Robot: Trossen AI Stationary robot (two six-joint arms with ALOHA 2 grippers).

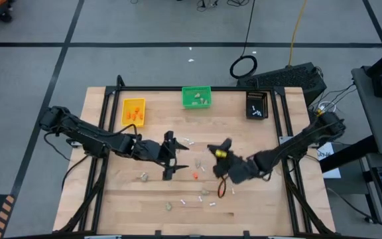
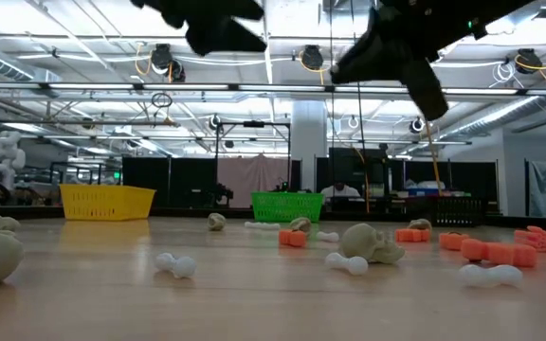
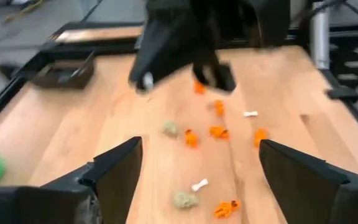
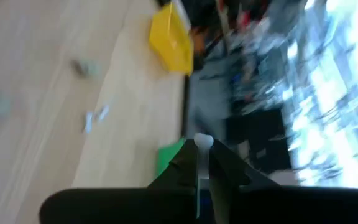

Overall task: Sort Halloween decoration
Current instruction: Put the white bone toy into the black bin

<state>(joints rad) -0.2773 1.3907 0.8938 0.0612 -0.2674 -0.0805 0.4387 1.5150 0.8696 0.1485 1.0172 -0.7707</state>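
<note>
The Halloween decoration lies scattered on the wooden table: orange bits [image 3: 219, 132], beige-grey lumps [image 3: 185, 199] and thin white sticks [image 3: 199, 185]. My left gripper [image 1: 170, 157] hovers open above the table's middle left, with nothing between its fingers [image 3: 118, 173]. My right gripper [image 1: 214, 150] hangs above the table's middle, right of the left one, shut on a white stick [image 4: 202, 144]. At the far edge stand a yellow bin [image 1: 133, 111] with orange bits, a green bin [image 1: 196, 97] with lumps and a black bin [image 1: 258, 104] with white sticks. My right gripper pinches a thin white stick between its two fingers. The stick lies along the fingers, and its rounded end [image 4: 203, 141] pokes out past the fingertips. The stick is lifted clear of the table.
Loose pieces lie between and in front of both grippers, such as an orange bit [image 1: 195, 175] and a lump [image 1: 143, 176]. More pieces [image 1: 184, 200] lie toward the near edge. The two grippers stand close together over the table's middle.
</note>
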